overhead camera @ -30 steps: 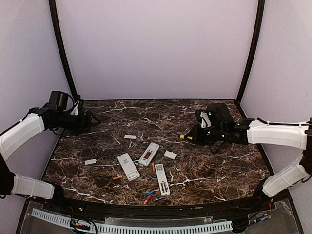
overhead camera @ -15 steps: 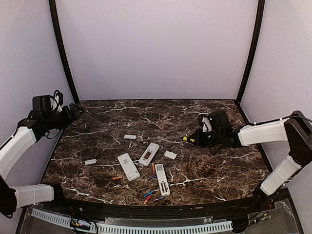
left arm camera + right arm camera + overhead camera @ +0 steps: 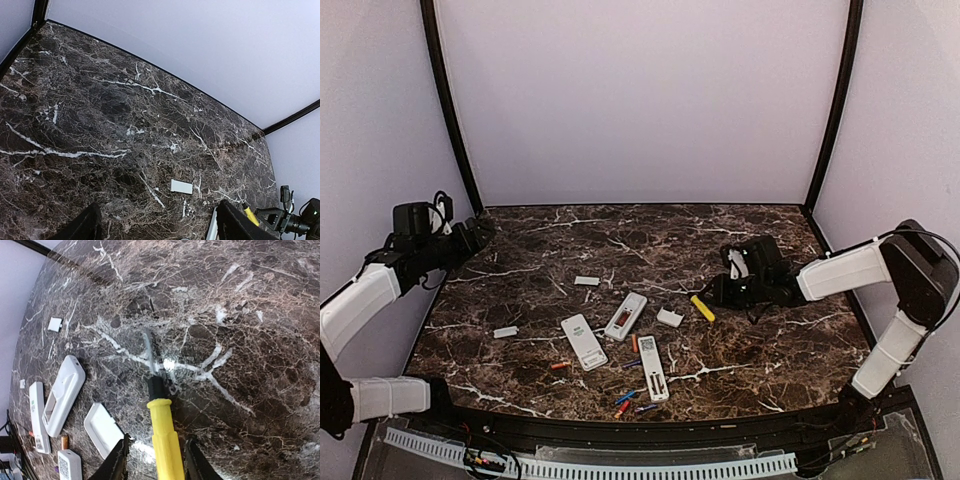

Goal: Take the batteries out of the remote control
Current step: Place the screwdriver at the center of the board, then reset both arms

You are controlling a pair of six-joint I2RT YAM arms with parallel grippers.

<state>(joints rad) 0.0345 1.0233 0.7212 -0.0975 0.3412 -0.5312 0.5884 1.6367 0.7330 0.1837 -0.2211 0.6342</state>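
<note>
Three white remotes (image 3: 583,341) (image 3: 626,316) (image 3: 652,367) lie at the table's front middle. Loose batteries lie around them: orange ones (image 3: 559,366) (image 3: 634,343) and red and blue ones (image 3: 625,398) (image 3: 645,408). One orange battery (image 3: 64,441) shows beside a remote (image 3: 62,395) in the right wrist view. My right gripper (image 3: 720,293) (image 3: 157,452) is open and low over the table. A yellow-handled screwdriver (image 3: 162,430) (image 3: 702,307) lies between its fingers with a gap on each side. My left gripper (image 3: 480,230) (image 3: 160,235) hangs open and empty at the far left.
White cover plates (image 3: 586,281) (image 3: 505,332) (image 3: 669,317) lie scattered near the remotes; one (image 3: 102,427) sits just left of the screwdriver, another (image 3: 181,186) ahead of my left gripper. Black frame posts and lilac walls close in the marble table (image 3: 770,350).
My right gripper has opened and let go of the screwdriver, which now lies on the table. The left arm pulled back toward the left wall, then held still.
</note>
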